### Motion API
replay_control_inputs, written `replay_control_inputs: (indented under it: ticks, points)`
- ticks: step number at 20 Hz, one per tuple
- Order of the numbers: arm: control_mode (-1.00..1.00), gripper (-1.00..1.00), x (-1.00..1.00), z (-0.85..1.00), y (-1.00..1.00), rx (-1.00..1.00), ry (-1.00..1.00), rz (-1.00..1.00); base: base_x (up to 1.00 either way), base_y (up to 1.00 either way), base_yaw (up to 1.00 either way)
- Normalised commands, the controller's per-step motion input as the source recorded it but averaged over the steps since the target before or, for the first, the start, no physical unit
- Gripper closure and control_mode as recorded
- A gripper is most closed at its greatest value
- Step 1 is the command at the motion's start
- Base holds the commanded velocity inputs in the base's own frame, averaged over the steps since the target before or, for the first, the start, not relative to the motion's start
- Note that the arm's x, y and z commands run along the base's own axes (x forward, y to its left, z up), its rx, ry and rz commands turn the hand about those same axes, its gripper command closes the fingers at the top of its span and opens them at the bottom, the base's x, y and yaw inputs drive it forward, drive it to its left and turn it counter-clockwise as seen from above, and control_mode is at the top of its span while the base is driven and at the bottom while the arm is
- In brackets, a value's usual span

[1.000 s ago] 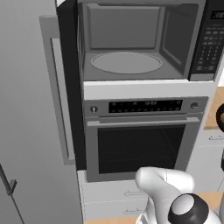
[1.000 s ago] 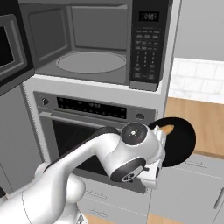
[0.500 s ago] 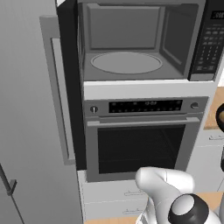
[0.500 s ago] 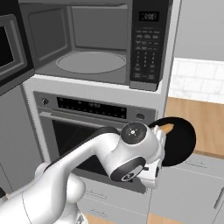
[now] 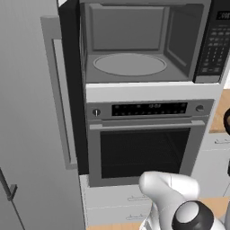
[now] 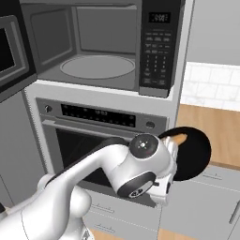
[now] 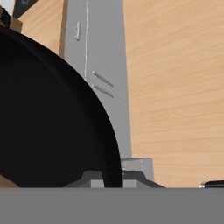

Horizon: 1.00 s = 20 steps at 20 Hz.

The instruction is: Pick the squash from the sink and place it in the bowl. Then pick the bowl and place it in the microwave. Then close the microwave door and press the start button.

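To my left the microwave door (image 6: 10, 51) stands swung open beside the empty microwave (image 6: 96, 47). On the right, my gripper (image 7: 113, 179) is clenched on the rim of the bowl (image 6: 190, 152), held above the counter (image 6: 213, 129) with the squash (image 6: 180, 138) peeking inside. Lifting toward the cavity, a tilted bowl could spill the squash, or clip the oven (image 6: 101, 124) front.

Bowl (image 6: 194, 152) rendered glossy black; orange-tan sliver of squash (image 6: 180, 138) seen at its rim. Microwave (image 5: 134, 42) dark grey, turntable lighter grey, keypad black. Counter (image 6: 213, 129) wood-toned.
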Motion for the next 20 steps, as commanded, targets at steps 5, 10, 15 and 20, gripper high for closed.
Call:
replay_control_inputs:
  ticks: [5, 10, 15, 20]
  points:
    - [-1.00, 1.00, -0.80, 0.28, 0.71, 0.05, -0.03, 0.00, 0.00, 0.00, 0.00]
    - [-1.00, 1.00, 0.14, 0.58, 1.00, 0.00, 0.00, -0.01, 0.00, 0.00, 0.00]
    - [-1.00, 1.00, 0.39, 0.70, 0.95, 0.01, 0.00, 0.00, 0.00, 0.00, 0.00]
    - [-1.00, 1.00, 0.07, 0.77, 0.78, 0.00, -0.02, 0.01, 0.00, 0.00, 0.00]
